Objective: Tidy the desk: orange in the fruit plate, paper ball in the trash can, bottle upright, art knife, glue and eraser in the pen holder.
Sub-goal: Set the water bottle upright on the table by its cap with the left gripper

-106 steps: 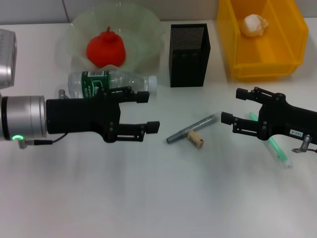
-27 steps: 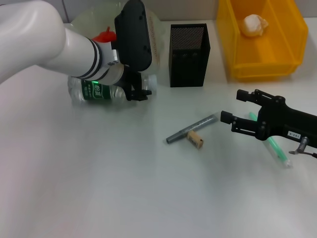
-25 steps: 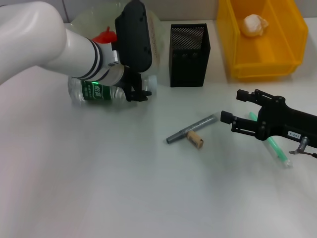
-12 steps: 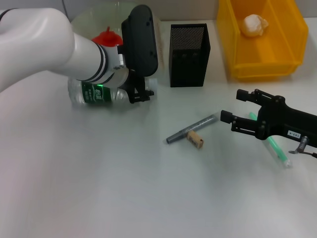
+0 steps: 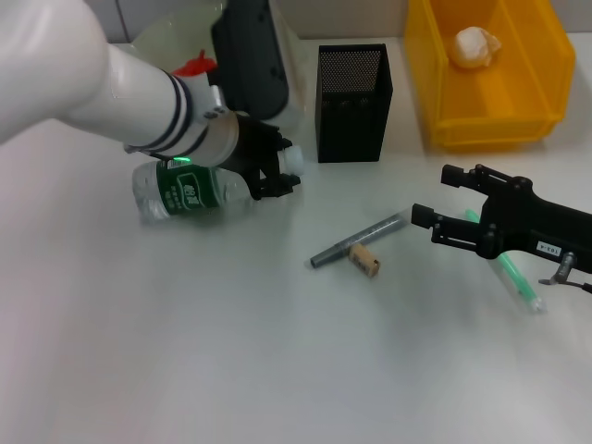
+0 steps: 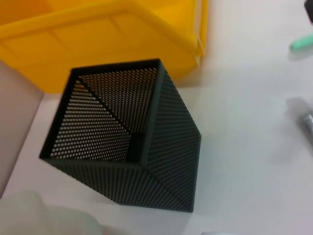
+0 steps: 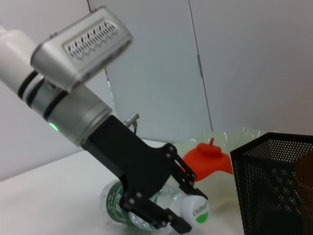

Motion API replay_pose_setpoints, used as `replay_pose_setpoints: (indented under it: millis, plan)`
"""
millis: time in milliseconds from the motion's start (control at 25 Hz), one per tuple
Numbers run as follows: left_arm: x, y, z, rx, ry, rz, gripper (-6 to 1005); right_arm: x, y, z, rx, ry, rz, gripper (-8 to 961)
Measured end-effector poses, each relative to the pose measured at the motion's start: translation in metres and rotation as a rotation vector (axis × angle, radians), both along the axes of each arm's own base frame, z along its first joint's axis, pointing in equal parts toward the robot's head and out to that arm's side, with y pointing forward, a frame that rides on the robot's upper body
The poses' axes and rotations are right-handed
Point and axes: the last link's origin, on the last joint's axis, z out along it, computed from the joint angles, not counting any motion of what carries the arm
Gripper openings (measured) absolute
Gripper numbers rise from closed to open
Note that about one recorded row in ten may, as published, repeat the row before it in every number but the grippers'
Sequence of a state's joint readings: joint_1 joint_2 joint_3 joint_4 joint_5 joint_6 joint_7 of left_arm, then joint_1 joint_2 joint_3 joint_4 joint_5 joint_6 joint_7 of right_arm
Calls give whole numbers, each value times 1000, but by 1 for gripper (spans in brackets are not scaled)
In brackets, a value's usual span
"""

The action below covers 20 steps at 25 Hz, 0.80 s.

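Note:
The bottle (image 5: 190,191) lies on its side in front of the fruit plate (image 5: 298,65), white cap toward the pen holder (image 5: 354,102). My left gripper (image 5: 285,169) is shut on its neck just behind the cap; the right wrist view shows the fingers (image 7: 188,177) clamping the neck beside the cap (image 7: 197,213). The orange (image 5: 192,65) sits in the plate, mostly hidden by my arm. The paper ball (image 5: 474,44) lies in the trash can (image 5: 495,116). The grey art knife (image 5: 359,239), eraser (image 5: 365,263) and green glue stick (image 5: 518,279) lie on the desk. My right gripper (image 5: 435,196) is open over the glue stick.
The pen holder (image 6: 127,142) is empty and stands between the plate and the trash can (image 6: 98,34). My left arm reaches across the back left of the desk over the plate.
My left gripper has pulled the bottle a little toward the front and right, and the bottle has turned slightly. The right arm has not moved.

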State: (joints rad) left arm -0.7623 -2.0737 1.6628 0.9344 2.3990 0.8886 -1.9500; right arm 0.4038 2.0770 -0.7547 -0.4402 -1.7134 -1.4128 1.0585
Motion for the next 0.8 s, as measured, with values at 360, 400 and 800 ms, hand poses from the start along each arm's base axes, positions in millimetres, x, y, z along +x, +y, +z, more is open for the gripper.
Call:
replay_pose_setpoints:
  millis: [360, 400, 800]
  plan:
    - [3, 1, 41, -20, -234, 158, 447, -1, 1, 0, 0, 0, 4, 819]
    - [2, 1, 46, -24, -260, 171, 447, -1, 1, 0, 0, 0, 5, 819]
    - [-7, -7, 89, -71, -494, 236, 445, -2, 2, 0, -1, 2, 9, 819]
